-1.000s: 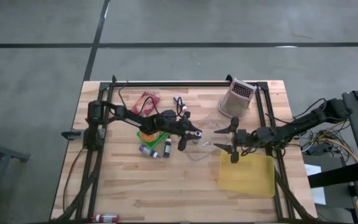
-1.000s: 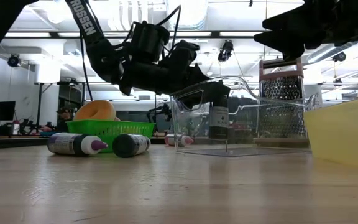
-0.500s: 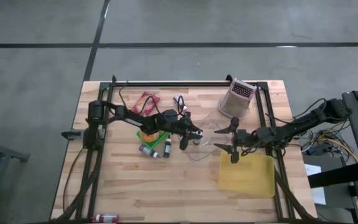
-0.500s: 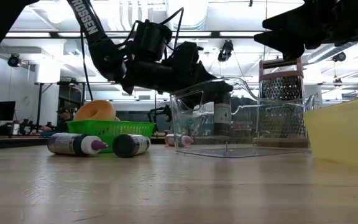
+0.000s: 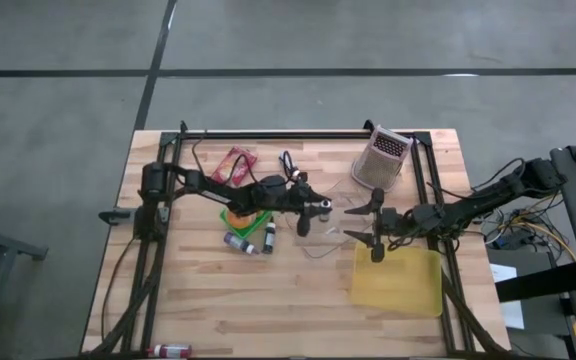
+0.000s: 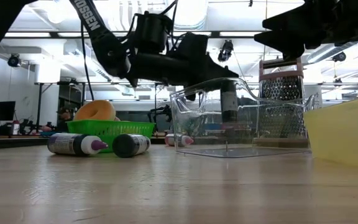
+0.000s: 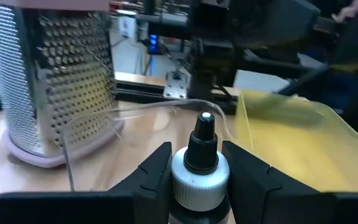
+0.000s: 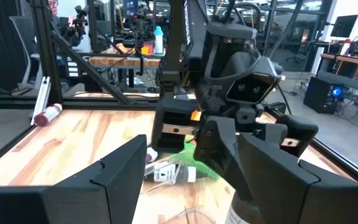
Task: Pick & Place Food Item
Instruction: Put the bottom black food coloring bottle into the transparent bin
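Note:
My left gripper (image 5: pixel 316 212) is shut on a small bottle (image 6: pixel 229 107) with a white collar and a black nozzle cap (image 7: pixel 204 127). It holds the bottle over a clear plastic container (image 6: pixel 253 127) near the table's middle. In the low view the bottle's lower part shows behind the container's walls. My right gripper (image 5: pixel 373 222) waits open and holds nothing, just right of the container, above the far edge of a yellow tub (image 5: pixel 396 282). My left gripper pinches the bottle between its two fingers (image 7: pixel 160 163), just below the white collar (image 7: pixel 199 177). The fingers lie about level and come from the table's left. The bottle stands upright, nozzle up, lifted clear of the table.
A green basket (image 6: pixel 109 128) holding a round bread (image 6: pixel 95 111) sits left of the container, with two bottles (image 6: pixel 76 144) lying in front of it. A metal grater (image 5: pixel 381 158) stands at the far right. A red packet (image 5: pixel 236 162) lies at the back.
My left gripper has risen and gone a little toward the table's right and far edges, still shut on the bottle. The bottle has come up inside the clear container and stands straighter than before.

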{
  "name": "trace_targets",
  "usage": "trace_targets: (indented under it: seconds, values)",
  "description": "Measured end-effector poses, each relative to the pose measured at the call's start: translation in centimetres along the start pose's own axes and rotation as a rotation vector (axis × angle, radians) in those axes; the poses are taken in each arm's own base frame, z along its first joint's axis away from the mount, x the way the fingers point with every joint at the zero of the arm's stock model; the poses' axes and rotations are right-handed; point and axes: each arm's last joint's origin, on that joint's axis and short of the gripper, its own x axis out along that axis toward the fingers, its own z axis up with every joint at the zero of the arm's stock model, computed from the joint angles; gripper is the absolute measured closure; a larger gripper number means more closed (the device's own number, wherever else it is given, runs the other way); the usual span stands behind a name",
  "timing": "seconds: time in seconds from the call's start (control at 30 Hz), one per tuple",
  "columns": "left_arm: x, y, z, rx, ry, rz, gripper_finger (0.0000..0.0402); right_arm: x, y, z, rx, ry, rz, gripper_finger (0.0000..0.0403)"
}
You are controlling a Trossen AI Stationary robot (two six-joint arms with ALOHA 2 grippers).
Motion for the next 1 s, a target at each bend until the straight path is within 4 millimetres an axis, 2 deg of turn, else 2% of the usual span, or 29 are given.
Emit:
trace_targets:
  seconds: [0.27, 0.5, 0.6, 1.0]
  values:
    - [1.3, -1.3, 0.3, -0.030, -0.033, 0.100, 0.0288, 0.0, 0.0, 0.0, -0.007, 0.000, -0.001, 0.0156]
    - [3.7, -1.4, -2.1, -0.050, 0.003, 0.117, 0.0288, 0.0, 0.0, 0.1, -0.007, -0.002, -0.001, 0.0156]
    - [4.3, -1.3, -2.4, -0.055, 0.013, 0.119, 0.0288, 0.0, 0.0, 0.0, -0.006, -0.001, -0.001, 0.0156]
    - [4.3, -1.3, -2.8, -0.068, 0.060, 0.130, 0.0288, 0.0, 0.0, 0.0, -0.015, 0.002, -0.001, 0.0156]
